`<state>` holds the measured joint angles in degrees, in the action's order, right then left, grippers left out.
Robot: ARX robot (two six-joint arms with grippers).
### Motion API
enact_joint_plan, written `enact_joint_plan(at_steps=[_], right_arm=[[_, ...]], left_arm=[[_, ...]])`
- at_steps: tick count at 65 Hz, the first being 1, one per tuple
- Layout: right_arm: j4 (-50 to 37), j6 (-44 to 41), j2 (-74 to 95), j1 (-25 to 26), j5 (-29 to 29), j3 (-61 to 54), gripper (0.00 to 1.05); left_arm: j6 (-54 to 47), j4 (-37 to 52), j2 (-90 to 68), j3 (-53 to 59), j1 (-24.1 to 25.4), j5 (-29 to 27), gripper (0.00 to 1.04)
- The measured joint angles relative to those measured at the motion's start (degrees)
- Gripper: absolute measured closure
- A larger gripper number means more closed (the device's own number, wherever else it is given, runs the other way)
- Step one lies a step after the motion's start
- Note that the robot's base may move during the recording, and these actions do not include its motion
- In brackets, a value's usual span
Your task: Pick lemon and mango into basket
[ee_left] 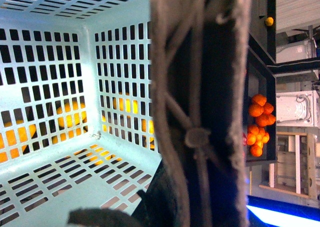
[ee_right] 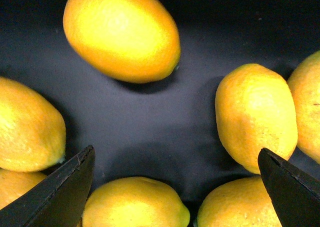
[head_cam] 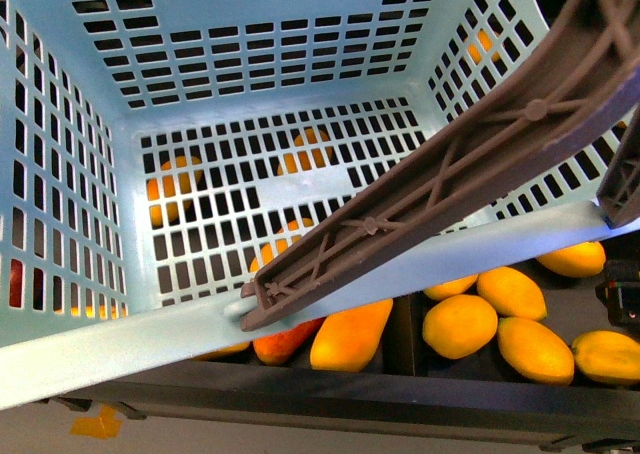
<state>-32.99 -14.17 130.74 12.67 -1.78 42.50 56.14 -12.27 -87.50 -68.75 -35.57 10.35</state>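
Evidently the basket point(head_cam: 150, 339) is being carried tilted and close to the body camera so its open mouth is ready for fruit. It fills the front view from 8 o'clock round to 2 o'clock, and I see nothing inside it. Its brown handle point(head_cam: 450, 174) slants across from 2 o'clock down toward 7 o'clock. In the left wrist view that handle runs so close past the lens that I judge the left arm is carrying the basket by it, but I cannot tell how that gripper's jaws are set. My right gripper point(ee_right: 175, 187) is spread wide and holds nothing. It hangs over the lemons point(ee_right: 255, 114) on the dark tray point(ee_right: 150, 122), which suits a straight drop onto one, though I cannot say which one it is lined up on. In the front view those lemons sit at about 4 o'clock, and the mango point(head_cam: 350, 339) lies at 6 o'clock beside a red-blushed one point(head_cam: 280, 342). Both mangoes are partly hidden under the basket rim and the handle's end. More orange shapes show through the basket's slots, too broken up to name. The right arm is cut off at the 3 o'clock edge.
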Motion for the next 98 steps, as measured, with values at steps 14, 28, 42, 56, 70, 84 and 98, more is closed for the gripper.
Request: enact_joint_plan(at_steps=[14,28,42,56,70,84,98], right_arm=[[3.76,-7.93,2.73,-0.66,-2.34,5.27,0.09],[8.39,-11.91,6.73,-2.49,-3.43,13.16,0.09],[12.72,-14.12,9.79,-3.41,-3.32,20.02,0.09],[16.24,-15.39,12.5,-4.35,-3.67,25.46,0.09],[17.03,-15.43,14.84,-4.5,-3.63,28.06,0.09],[16.85,-14.62,16.15,-4.42,-3.8,28.39,0.25],[14.43,-11.52,15.91,-3.43,-5.7,26.82,0.37]], left_arm=[[0.0,0.0,0.0,0.0,0.0,0.09,1.01],[0.0,0.0,0.0,0.0,0.0,-0.04,1.01],[0.0,0.0,0.0,0.0,0.0,0.04,1.01],[0.0,0.0,0.0,0.0,0.0,0.0,1.01],[0.0,0.0,0.0,0.0,0.0,-0.02,1.01],[0.0,0.0,0.0,0.0,0.0,0.0,1.01],[0.0,0.0,0.0,0.0,0.0,0.0,1.01]])
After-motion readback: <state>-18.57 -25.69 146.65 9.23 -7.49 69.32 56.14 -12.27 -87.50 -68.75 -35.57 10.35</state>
